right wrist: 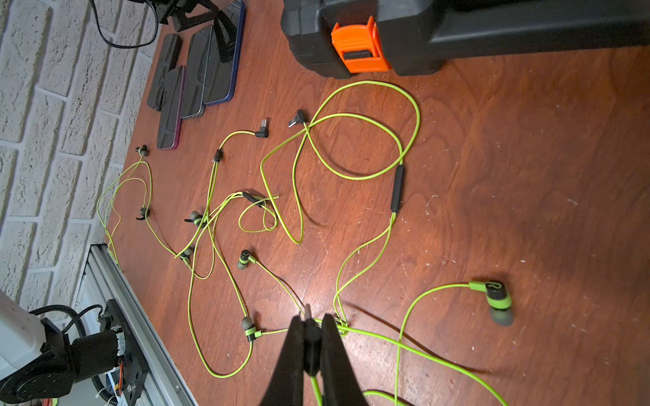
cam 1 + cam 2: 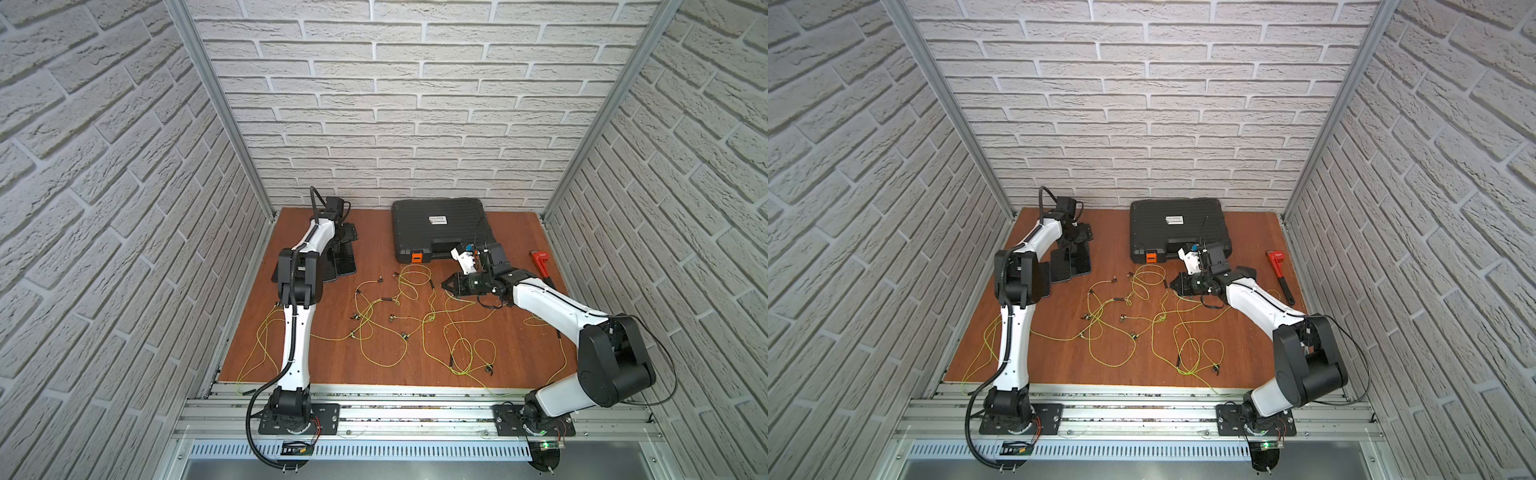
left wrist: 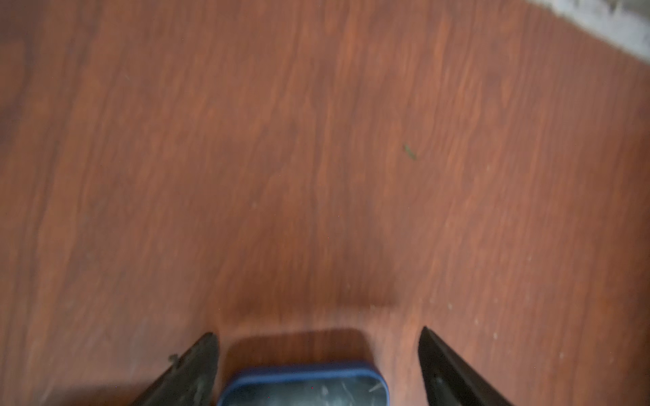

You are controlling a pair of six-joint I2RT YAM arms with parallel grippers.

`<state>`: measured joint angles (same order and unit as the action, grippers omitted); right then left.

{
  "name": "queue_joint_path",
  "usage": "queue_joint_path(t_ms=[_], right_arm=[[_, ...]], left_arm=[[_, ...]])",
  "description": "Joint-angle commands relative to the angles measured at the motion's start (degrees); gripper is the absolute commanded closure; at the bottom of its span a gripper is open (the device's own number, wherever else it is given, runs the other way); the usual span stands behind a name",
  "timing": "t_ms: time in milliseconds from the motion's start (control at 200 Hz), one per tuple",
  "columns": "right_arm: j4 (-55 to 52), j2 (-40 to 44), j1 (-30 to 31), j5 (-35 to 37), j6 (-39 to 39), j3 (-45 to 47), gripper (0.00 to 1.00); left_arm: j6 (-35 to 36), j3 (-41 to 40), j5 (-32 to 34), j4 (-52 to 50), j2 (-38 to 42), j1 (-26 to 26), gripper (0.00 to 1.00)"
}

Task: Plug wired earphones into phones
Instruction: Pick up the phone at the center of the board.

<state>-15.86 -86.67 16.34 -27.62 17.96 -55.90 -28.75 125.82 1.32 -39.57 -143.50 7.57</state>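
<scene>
The reddish wooden desk [image 2: 511, 340] fills the floor of the brick-walled cell, and a black ribbed case [image 2: 436, 226] with an orange latch lies at its back, right of centre. The wired earphones [image 1: 397, 188] sprawl in loose, crossing yellow-green loops over the middle and front of the desk between the two arms, with one strand trailing past the front edge on the left. The phones [image 1: 197, 70] lie flat and side by side near the back left corner, under the left arm. A red pipe wrench [image 2: 540, 262] rests near the desk's right edge, beside the case. The left tool [image 3: 318, 334] stands wide apart astride the end of a blue-edged phone [image 3: 302, 385], with desk showing on either side of it, gripping nothing. The right tool [image 1: 311, 318], well above the desk in front of the case, is pinched tight on a dark plug [image 1: 311, 337] whose metal tip pokes out past the fingertips.
</scene>
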Motion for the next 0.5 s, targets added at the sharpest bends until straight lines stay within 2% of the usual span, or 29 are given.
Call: queue_joint_path(t_ms=[0,125,360,495], right_arm=[[1.26,-0.06,0.33,0.38,-1.25,-0.70,0.94],[1.20,-0.68,0.32,0.24,-1.57,-1.31,0.94],[0.68,-1.04,0.20,0.46,-2.11,-2.10,0.94],[0.56,-1.31,0.28,0.63,-2.37,-2.54,0.94]], left_arm=[[2.53,-3.67,-0.36,-9.71,0.73,1.30,0.10],[3.63,-4.61,-0.65,-13.59,0.56,1.50,0.08],[3.85,-14.67,1.15,-11.51,6.09,2.93,0.06],[5.37,-14.22,1.42,-14.63,5.16,4.16,0.08]])
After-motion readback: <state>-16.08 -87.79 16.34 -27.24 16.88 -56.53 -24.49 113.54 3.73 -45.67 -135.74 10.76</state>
